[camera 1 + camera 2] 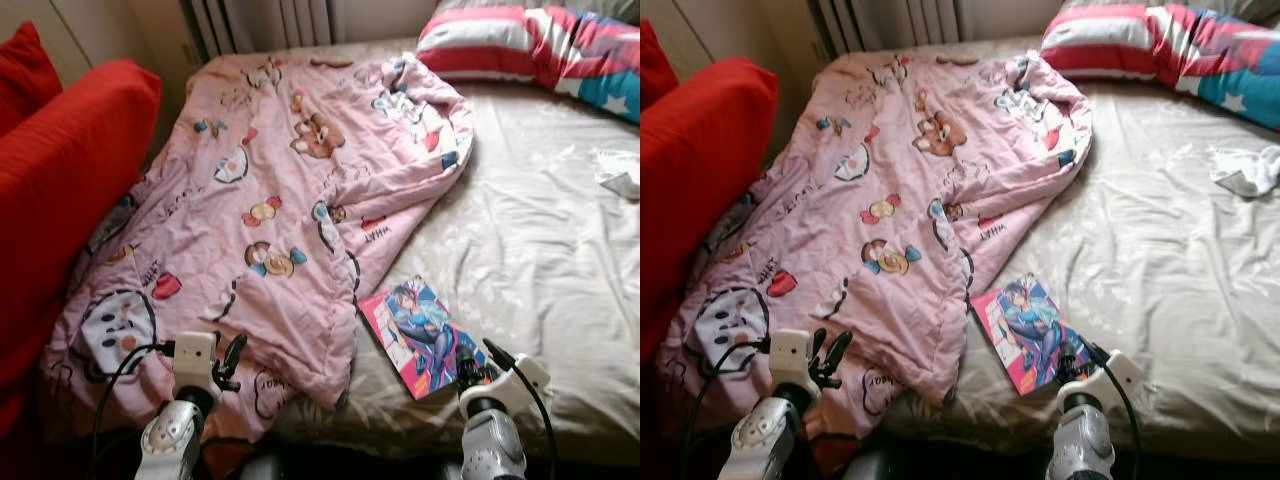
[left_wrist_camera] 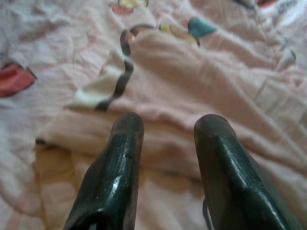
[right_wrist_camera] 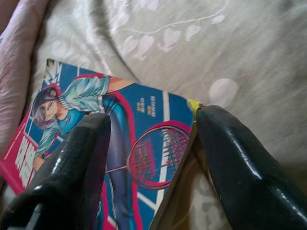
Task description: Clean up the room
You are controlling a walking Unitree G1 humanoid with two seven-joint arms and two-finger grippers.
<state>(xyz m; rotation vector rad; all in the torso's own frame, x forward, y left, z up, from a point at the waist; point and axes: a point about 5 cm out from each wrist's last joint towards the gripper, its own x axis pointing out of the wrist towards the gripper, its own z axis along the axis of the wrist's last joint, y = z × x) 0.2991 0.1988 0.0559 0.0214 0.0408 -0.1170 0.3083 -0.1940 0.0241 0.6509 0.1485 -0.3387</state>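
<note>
1. Nearest the camera on the left, the left gripper (image 1: 232, 362) hovers just above the near edge of the pink quilt (image 1: 280, 210). Its two black fingers (image 2: 115, 163) are spread, with nothing between them; the wrist view shows rumpled pink cloth just beyond the tips.
2. Nearest on the right, the right gripper (image 1: 480, 358) sits at the near corner of the comic book (image 1: 420, 335). Its fingers (image 3: 237, 158) are parted and straddle the book's edge, one over the cover and one off to the side over the sheet. They have not closed, so I judge the book is about to be picked up, not yet held.
3. Far left, a red cushion (image 1: 70, 190) leans beside the bed, with the quilt's edge bunched against it.
4. The quilt lies crumpled and skewed across the left half of the bed (image 1: 540, 270), not spread or folded.
5. The comic book lies flat on the beige sheet, just beside the quilt's lower right corner.
6. At the head on the right, a striped pillow (image 1: 530, 50) lies across the corner.
7. At the right edge, a small white crumpled cloth (image 1: 620, 172) lies on the sheet, well apart from the book.
8. Judgement: tidying looks barely begun. The book, quilt and white cloth all appear to need putting in order.
</note>
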